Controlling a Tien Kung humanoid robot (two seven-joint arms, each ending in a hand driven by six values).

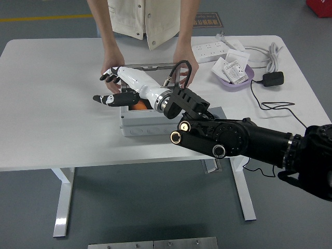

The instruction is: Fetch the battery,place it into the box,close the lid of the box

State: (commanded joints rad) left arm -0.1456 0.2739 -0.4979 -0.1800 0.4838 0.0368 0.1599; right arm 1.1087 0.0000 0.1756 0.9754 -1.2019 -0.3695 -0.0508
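Note:
The grey box (pixel 151 126) stands mid-table with its lid (pixel 150 66) held upright at the back. An orange battery (pixel 139 106) lies inside the box, partly hidden by my wrist. My right hand (pixel 107 86), white with black fingertips, hovers over the box's left edge. It is open, fingers spread, and holds nothing. A person at the far side steadies the lid, with one hand (pixel 112 63) at its left end and the other hand (pixel 184 63) at its right end. My left arm is out of view.
A white power strip (pixel 210 50) lies at the back right, with a purple bowl (pixel 246 82) of packets in front of it. A black adapter (pixel 273 79) and its cable trail toward the right edge. My black forearm (pixel 233 137) crosses the table's front right.

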